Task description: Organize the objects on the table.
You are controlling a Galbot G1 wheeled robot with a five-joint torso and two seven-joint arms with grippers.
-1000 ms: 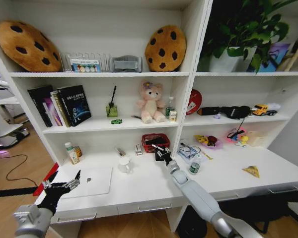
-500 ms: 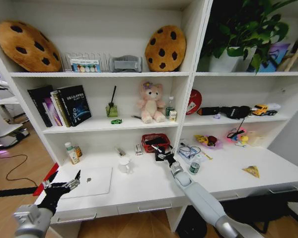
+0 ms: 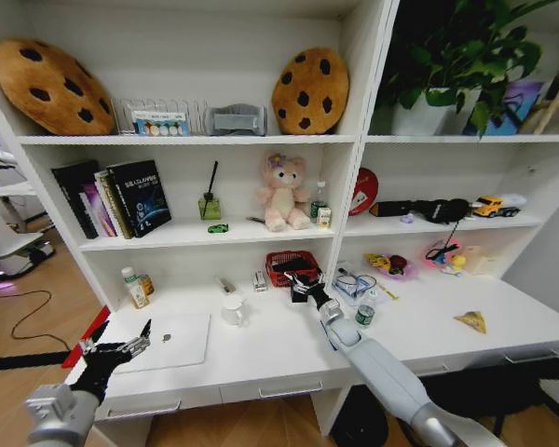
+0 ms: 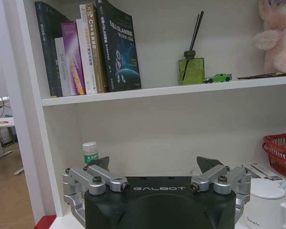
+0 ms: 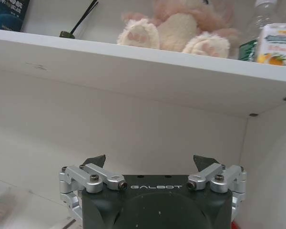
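In the head view my right gripper hovers open over the white table, just in front of a red basket. Its wrist view shows the gripper open and holding nothing, facing the back wall under the bear's shelf. A small green-labelled bottle stands just right of that arm. The yellow triangular piece lies further right. The silver laptop lies closed at the left. My left gripper is open at the table's front left corner, also open in its wrist view. The green toy car sits on the shelf above.
A white mug stands between laptop and basket. Small bottles stand at the back left. Books and a pink plush bear occupy the shelf above. Clutter in a pink dish lies at the back right.
My right arm has reached a little farther towards the back wall, with its gripper shifting slightly right near the basket. The left arm has not moved.
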